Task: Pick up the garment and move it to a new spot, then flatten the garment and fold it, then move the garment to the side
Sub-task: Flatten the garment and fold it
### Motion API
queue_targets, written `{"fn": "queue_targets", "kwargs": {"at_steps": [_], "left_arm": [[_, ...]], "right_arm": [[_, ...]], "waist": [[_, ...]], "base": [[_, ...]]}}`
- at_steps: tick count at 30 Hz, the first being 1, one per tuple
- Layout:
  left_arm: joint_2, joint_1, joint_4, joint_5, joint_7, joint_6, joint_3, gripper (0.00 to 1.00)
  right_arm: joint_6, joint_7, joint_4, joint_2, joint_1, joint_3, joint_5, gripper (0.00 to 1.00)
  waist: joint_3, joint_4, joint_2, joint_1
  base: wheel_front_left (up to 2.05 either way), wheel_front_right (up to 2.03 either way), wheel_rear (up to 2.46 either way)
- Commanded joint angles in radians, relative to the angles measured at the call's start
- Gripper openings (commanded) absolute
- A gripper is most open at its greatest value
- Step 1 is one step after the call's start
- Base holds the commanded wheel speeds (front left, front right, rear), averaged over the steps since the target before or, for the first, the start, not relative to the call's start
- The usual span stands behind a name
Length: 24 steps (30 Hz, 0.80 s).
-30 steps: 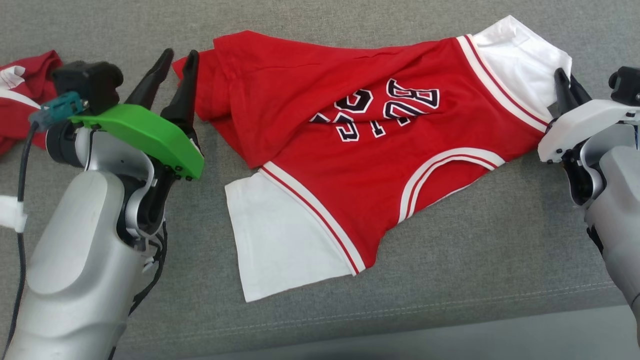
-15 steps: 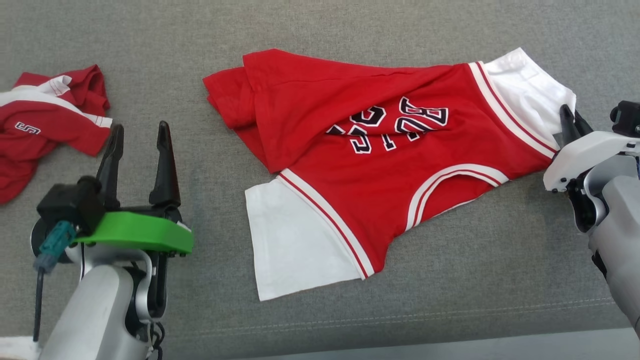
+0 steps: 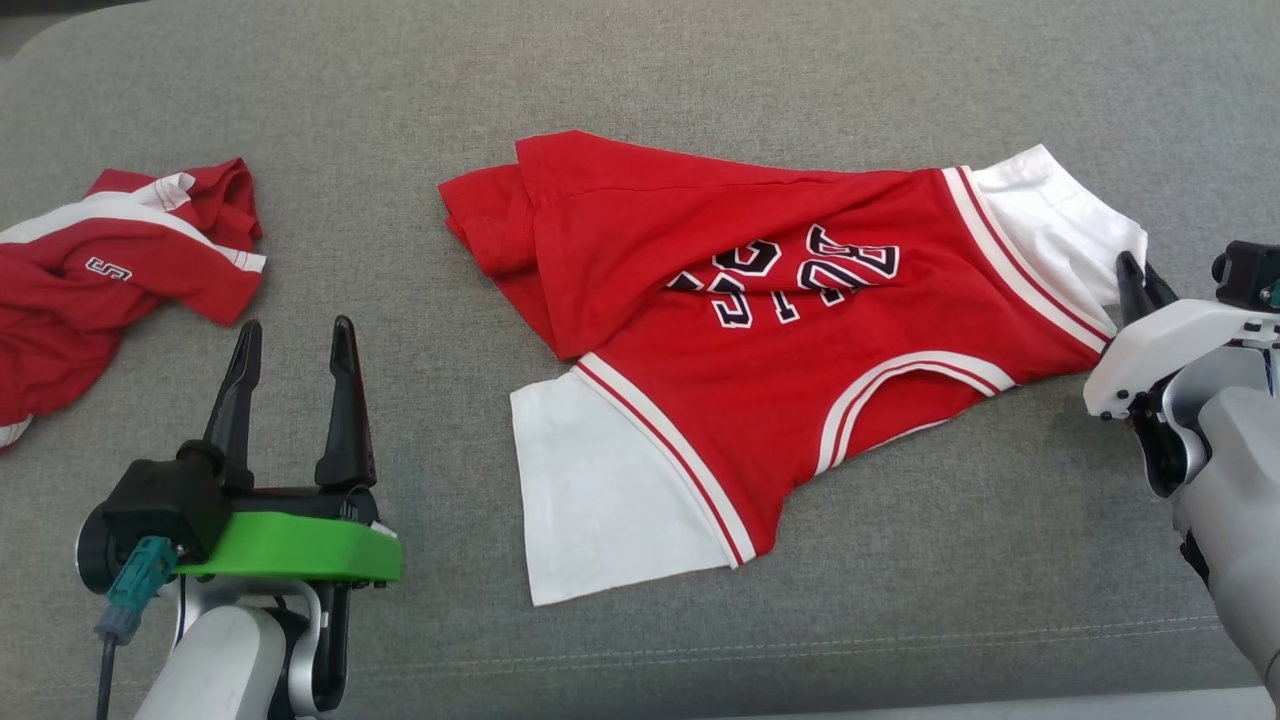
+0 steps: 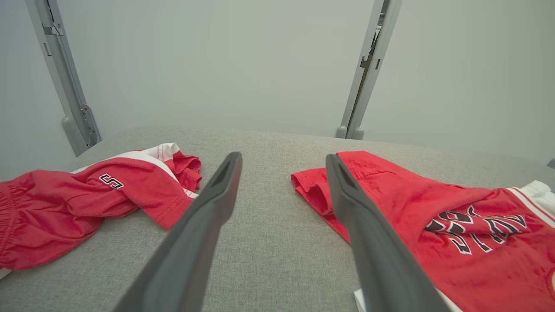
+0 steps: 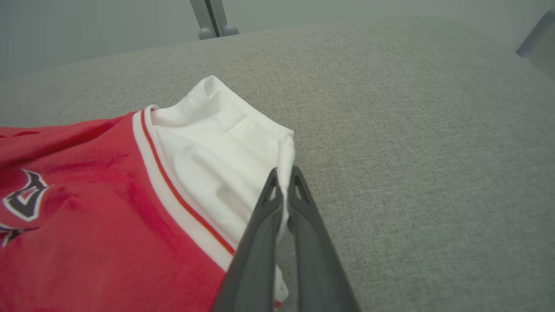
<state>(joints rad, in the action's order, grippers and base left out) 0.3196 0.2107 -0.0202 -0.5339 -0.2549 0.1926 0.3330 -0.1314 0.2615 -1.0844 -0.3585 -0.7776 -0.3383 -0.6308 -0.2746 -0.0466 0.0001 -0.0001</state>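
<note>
- Where the grey cushion [image 3: 900,600] reaches the far left of the head view, a second red piece of clothing [image 3: 120,290] lies crumpled, with white trim and a small dark mark on it, well apart from the task's garment.
- Just right of that, at the lower left, the left gripper [image 3: 296,325] hangs over bare cushion with its two dark fingers spread wide and nothing between them. In the left wrist view the crumpled piece lies outside its left finger, and the garment's red corner sits by its right finger without touching it.
- Across the middle lies the garment [image 3: 720,400], a red jersey spread on the cushion but not flat. Its left end is folded over itself in creased layers, and the dark lettering [image 3: 790,275] with white outline is rumpled and reads upside down from the head.
- At its near left side a white sleeve [image 3: 600,510] lies flat on the cushion, bordered by a red-and-white striped band.
- At the far right end the other white sleeve [image 3: 1050,220] is bunched and pulled toward the right edge.
- There the right gripper [image 3: 1135,268] is closed tight on that sleeve's hem. The right wrist view shows a thin fold of white cloth pinched between the two fingers, rising just past their tips.
</note>
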Motion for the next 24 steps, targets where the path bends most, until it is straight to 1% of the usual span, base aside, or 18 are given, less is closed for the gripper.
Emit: {"fn": "queue_targets", "kwargs": {"at_steps": [1, 11, 14, 20, 24], "left_arm": [[0.001, -0.015, 0.003, 0.015, -0.002, 0.0, 0.001, 1.0], [0.008, -0.003, 0.005, 0.01, 0.006, -0.008, 0.009, 1.0], [0.013, 0.029, 0.009, 0.007, 0.03, -0.023, 0.022, 1.0], [0.015, 0.143, -0.002, -0.01, 0.12, -0.088, 0.073, 1.0], [-0.01, 0.252, -0.051, -0.041, 0.213, -0.145, 0.113, 1.0]], "right_arm": [[0.001, 0.005, -0.004, 0.0, 0.015, 0.003, -0.006, 0.0], [0.001, 0.005, 0.004, 0.001, 0.012, 0.011, 0.004, 0.0], [0.001, 0.005, 0.006, 0.001, 0.008, 0.013, 0.007, 0.0], [0.001, 0.005, 0.01, 0.004, -0.011, 0.014, 0.013, 0.0], [0.001, 0.005, 0.016, 0.01, -0.029, 0.013, 0.021, 0.0]], "waist": [[0.0, 0.0, -0.0001, 0.0001], [-0.004, 0.0, -0.0001, 0.0001], [-0.01, -0.001, -0.0001, 0.0001], [-0.029, 0.003, -0.0001, 0.0001], [-0.046, 0.014, -0.0001, 0.0001]], "base": [[0.0, 0.0, 0.0], [0.0, 0.0, 0.0], [0.0, 0.0, 0.0], [0.0, 0.0, 0.0], [0.0, 0.0, 0.0]]}}
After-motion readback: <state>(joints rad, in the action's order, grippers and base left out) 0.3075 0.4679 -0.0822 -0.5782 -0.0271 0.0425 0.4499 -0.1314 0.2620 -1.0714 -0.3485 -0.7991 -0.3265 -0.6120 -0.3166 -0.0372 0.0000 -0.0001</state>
